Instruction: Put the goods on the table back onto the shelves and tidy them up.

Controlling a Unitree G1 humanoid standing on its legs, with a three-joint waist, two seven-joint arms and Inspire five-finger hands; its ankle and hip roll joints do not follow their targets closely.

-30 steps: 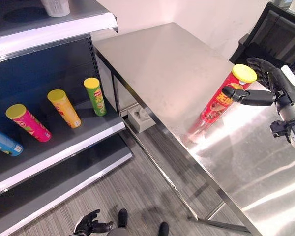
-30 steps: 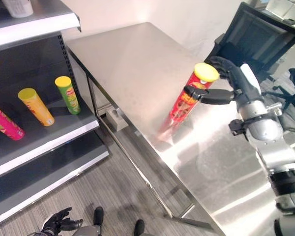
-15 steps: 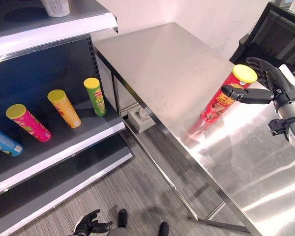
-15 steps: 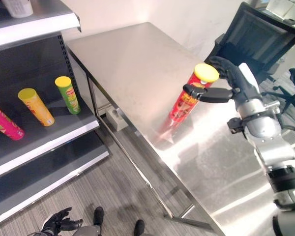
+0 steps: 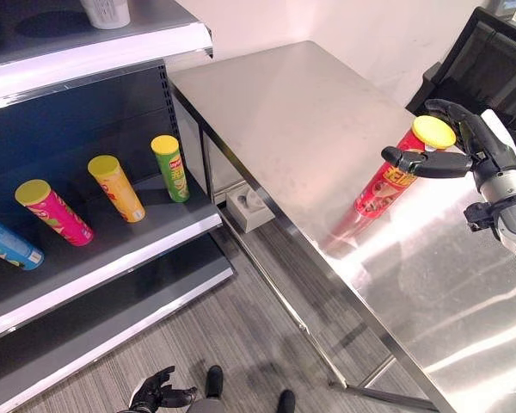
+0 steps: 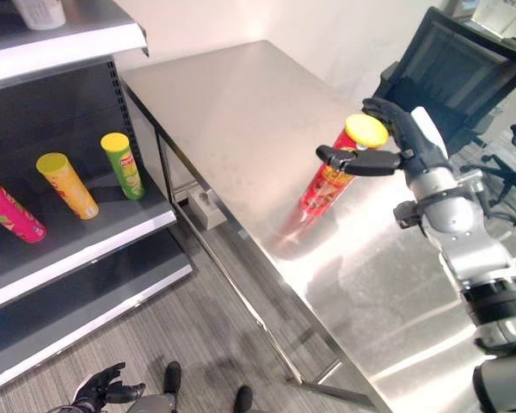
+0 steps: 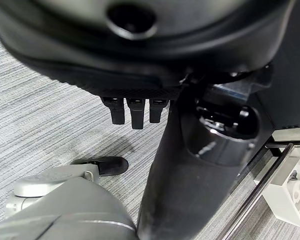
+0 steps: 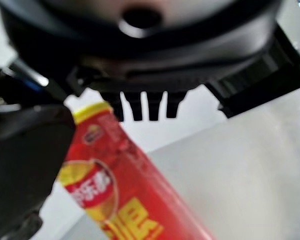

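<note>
A red chip can (image 5: 385,182) with a yellow lid stands upright on the steel table (image 5: 301,120), near its front edge. My right hand (image 5: 480,144) reaches round the can's top. Its straight thumb lies across the front just under the lid and its fingers arch behind the lid, open. In the right wrist view the can (image 8: 125,185) shows between the thumb and the fingers. On the dark middle shelf (image 5: 129,245) stand a green can (image 5: 169,166), an orange can (image 5: 114,187), a pink can (image 5: 54,212) and a blue one (image 5: 9,245). My left hand (image 5: 159,391) hangs low over the floor, fingers relaxed.
A white tub (image 5: 106,10) stands on the top shelf. A black office chair (image 5: 490,60) is behind the table at the far right. A white box (image 5: 249,206) sits on the floor under the table's left end. A lower shelf (image 5: 112,331) juts out below.
My right thumb has slid a little further left across the can's front. The can stands where it was. The view has shifted slightly.
</note>
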